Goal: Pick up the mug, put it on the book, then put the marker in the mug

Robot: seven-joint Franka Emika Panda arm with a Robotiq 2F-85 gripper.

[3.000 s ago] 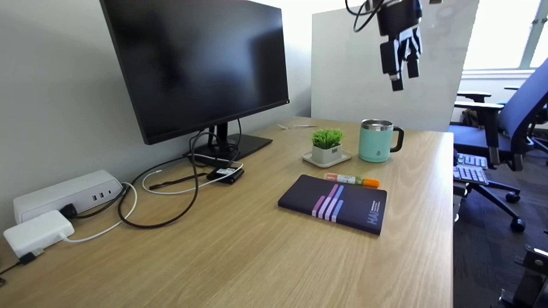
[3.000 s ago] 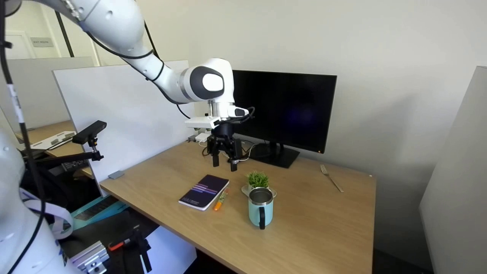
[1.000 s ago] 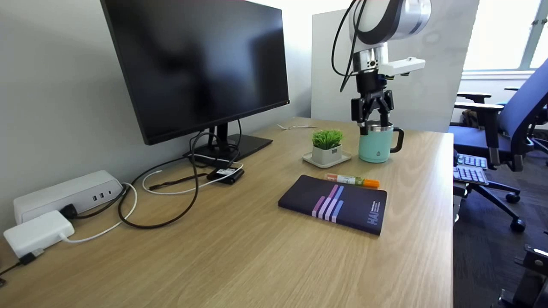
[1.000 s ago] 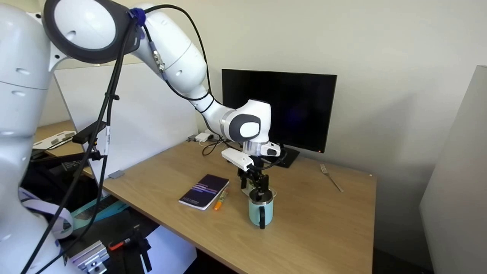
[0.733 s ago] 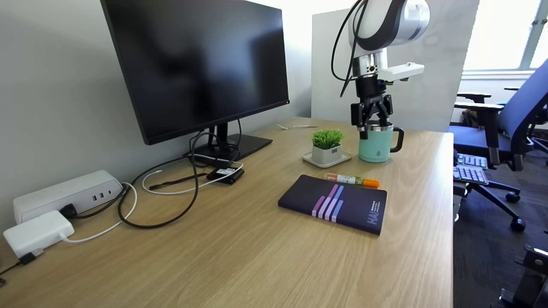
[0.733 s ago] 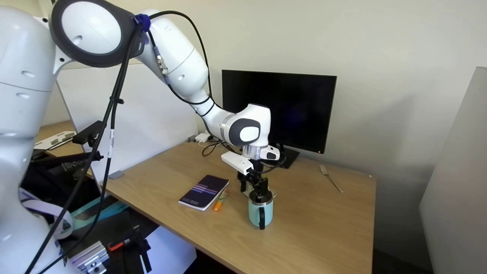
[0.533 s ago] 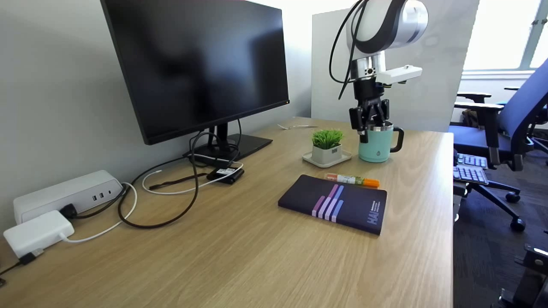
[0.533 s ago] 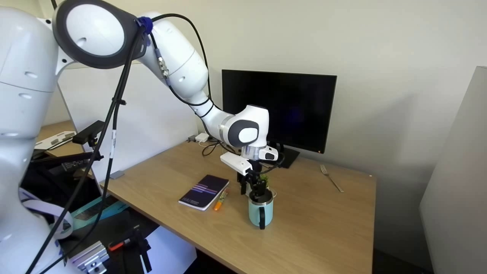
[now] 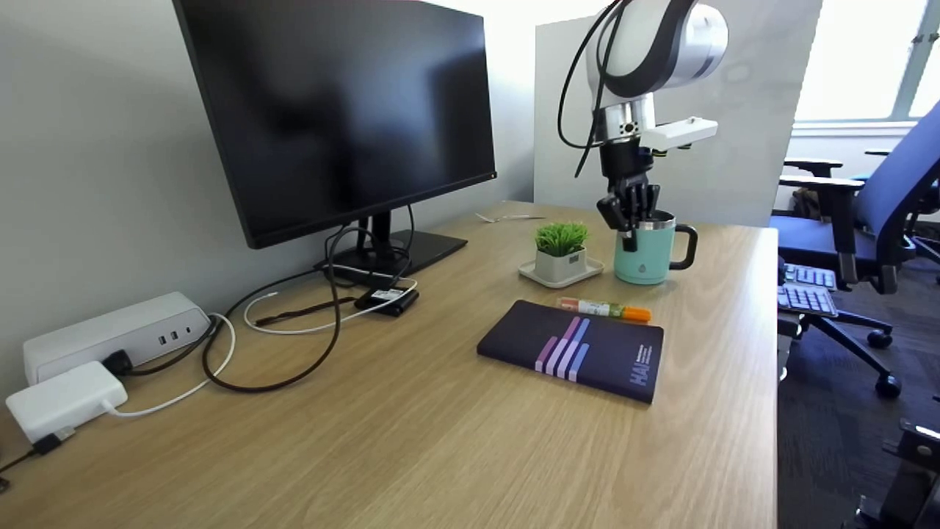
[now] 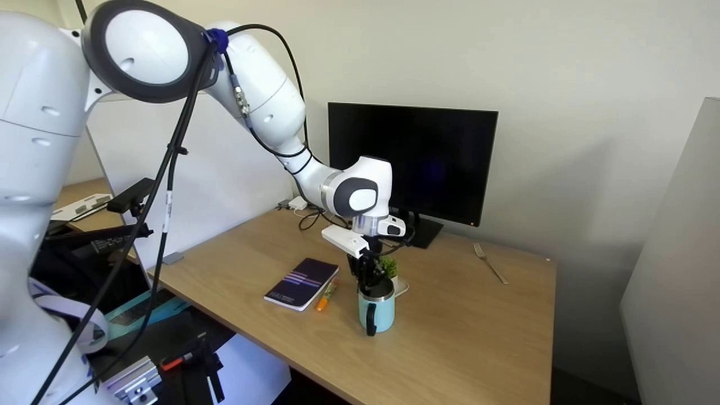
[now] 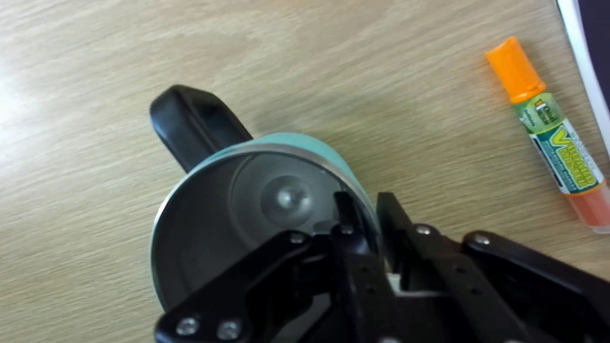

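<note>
The teal mug (image 9: 644, 261) stands upright or nearly so by the potted plant; whether its base touches the table I cannot tell. In the wrist view my gripper (image 11: 364, 197) straddles the mug's rim, one finger inside the mug (image 11: 248, 205) and one outside, drawn in tight on the wall. The black handle (image 11: 190, 124) points away from the fingers. Both exterior views show the dark navy book (image 9: 573, 345) lying flat. Alongside its edge lies the orange-capped marker (image 9: 606, 308), also plain in the wrist view as a marker (image 11: 555, 133) with a green label.
A small potted plant (image 9: 560, 246) on a white tray sits close beside the mug and gripper. Behind stand the monitor (image 9: 345, 110) and loose cables (image 9: 338, 316). A fork (image 10: 489, 262) lies farther back. The table's edge (image 9: 776, 382) runs past the handle side.
From high above the table, my gripper has come down onto the mug's rim and its jaws have narrowed. In the last half second the mug has shifted slightly and its handle has swung round.
</note>
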